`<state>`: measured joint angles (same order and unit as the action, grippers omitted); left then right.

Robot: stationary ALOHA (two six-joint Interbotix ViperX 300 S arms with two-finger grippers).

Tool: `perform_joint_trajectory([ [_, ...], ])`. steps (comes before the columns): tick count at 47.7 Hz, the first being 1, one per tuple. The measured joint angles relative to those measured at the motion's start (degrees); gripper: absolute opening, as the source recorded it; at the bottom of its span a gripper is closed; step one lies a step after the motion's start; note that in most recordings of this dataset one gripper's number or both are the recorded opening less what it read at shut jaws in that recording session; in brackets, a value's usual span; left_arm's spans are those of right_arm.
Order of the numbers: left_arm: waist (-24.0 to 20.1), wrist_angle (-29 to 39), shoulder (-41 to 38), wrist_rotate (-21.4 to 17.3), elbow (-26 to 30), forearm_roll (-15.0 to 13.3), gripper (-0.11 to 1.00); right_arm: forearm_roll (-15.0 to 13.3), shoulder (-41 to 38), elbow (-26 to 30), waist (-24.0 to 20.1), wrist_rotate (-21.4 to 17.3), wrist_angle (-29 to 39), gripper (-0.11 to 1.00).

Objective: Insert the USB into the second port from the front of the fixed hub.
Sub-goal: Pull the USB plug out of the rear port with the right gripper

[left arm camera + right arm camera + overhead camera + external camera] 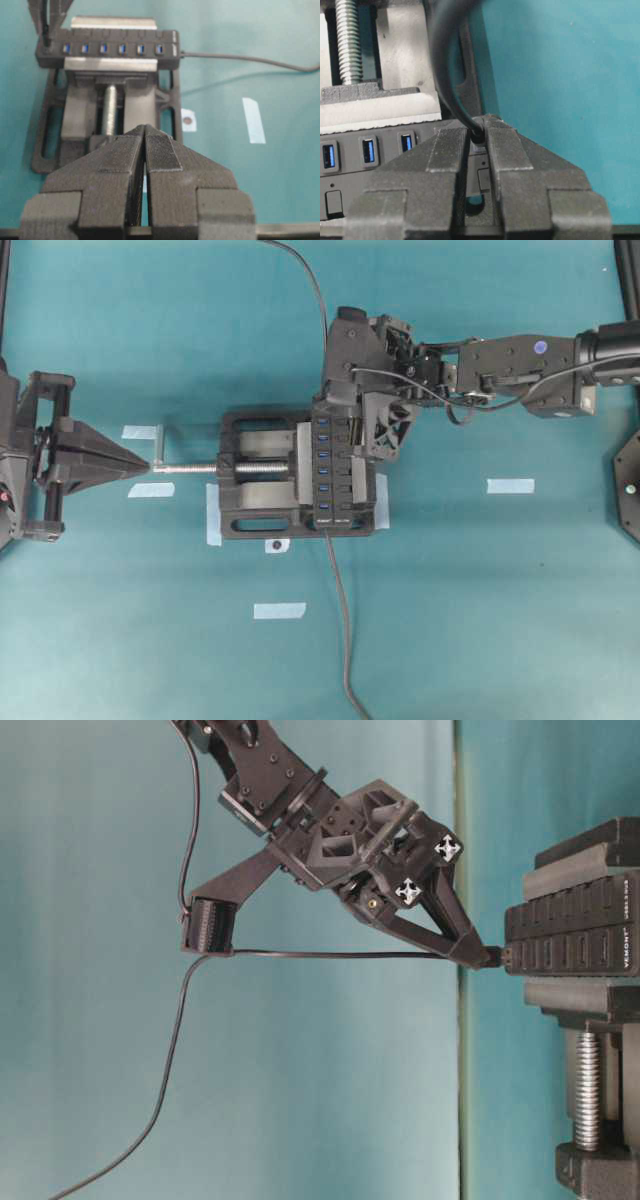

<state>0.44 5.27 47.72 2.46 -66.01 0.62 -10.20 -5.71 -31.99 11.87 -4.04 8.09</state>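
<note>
Right pincer (479, 145) grips the USB (493, 957) at the far end of the hub (333, 472), plug touching it. Left pincer (145, 150) sits closed, facing the vise (262, 475).

Robotics lab bench: teal mat (480, 620), tape markers (510, 485), clamped vise (260, 485), two robot arms.

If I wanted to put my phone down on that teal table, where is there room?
Bare teal table lies right of the dark hub cable, below the tape strip. More lies left of that cable, around another strip. It is crowded around the black vise, bar-shaped hub and right pincer.
</note>
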Motion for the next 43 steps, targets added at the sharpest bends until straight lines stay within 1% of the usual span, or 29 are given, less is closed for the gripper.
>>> perform_joint_trajectory([
  [12,0.0,0.0,-0.1,0.0,0.0,0.0,0.0,0.0,0.0,0.0,-0.1,0.0,0.1,0.08],
  [17,0.0,-0.1,-0.1,0.0,0.0,0.0,0.0,0.0,0.0,0.0,0.0,0.0,0.1,0.04],
  [43,0.0,0.0,-0.1,0.0,0.0,-0.1,0.0,-0.1,0.1,0.0,0.0,0.0,0.3,0.04],
])
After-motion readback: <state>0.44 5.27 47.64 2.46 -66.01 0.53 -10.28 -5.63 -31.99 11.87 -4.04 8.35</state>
